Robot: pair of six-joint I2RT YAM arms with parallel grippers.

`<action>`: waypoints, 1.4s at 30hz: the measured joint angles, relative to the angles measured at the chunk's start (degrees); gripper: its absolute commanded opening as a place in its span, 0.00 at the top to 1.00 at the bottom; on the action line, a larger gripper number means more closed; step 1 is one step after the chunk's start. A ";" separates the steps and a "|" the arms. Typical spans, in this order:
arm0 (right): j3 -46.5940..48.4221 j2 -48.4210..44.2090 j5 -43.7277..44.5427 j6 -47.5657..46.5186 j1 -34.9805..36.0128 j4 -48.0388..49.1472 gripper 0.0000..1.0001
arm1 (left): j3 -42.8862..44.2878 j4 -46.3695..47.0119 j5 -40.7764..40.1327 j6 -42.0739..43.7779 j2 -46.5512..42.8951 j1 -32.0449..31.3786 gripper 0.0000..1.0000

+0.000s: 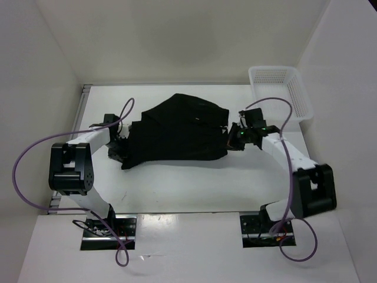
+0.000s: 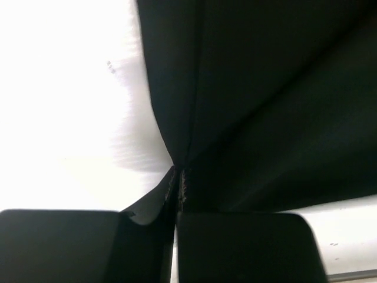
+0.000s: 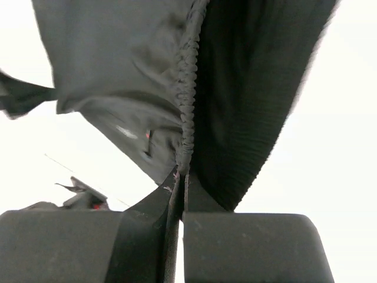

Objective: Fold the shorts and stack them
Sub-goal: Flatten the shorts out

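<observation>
The black shorts (image 1: 177,132) are stretched between my two grippers over the middle of the white table, with a small white mark near their top. My left gripper (image 1: 121,141) is at their left edge and is shut on the fabric; the left wrist view shows the black cloth (image 2: 265,106) pinched at its closed jaws (image 2: 178,180). My right gripper (image 1: 231,137) is at their right edge, shut on the gathered waistband (image 3: 188,88), which runs straight into its closed jaws (image 3: 180,177).
A white mesh basket (image 1: 281,89) stands at the back right, close behind my right arm. White walls enclose the table at the back and both sides. Purple cables loop from both arms.
</observation>
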 measured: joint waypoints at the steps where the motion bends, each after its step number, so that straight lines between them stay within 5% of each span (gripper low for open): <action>1: -0.02 -3.54 -0.35 0.04 -0.96 -2.08 1.00 | 0.24 -0.52 -0.52 0.02 0.00 0.02 1.00; 6: -2.89 -15.06 -2.43 1.29 -3.56 -8.26 1.00 | 2.38 -4.09 1.09 -0.09 -0.72 -0.31 0.98; 15: -6.21 -10.19 -0.59 -0.13 -3.56 -20.04 1.00 | 4.48 -10.97 3.58 0.15 -1.42 -0.66 0.68; 22: -5.99 -10.16 1.07 -1.40 -3.56 -22.47 1.00 | 19.87 -8.63 7.78 0.02 -1.22 -0.68 0.51; 33: -6.01 -10.34 1.70 -1.75 -3.56 -22.43 1.00 | 22.69 -4.39 11.58 0.02 13.79 -4.70 0.50; 42: -6.01 -10.95 2.12 -1.75 -3.56 -22.43 1.00 | 21.88 -0.39 15.80 0.04 14.49 -4.50 0.49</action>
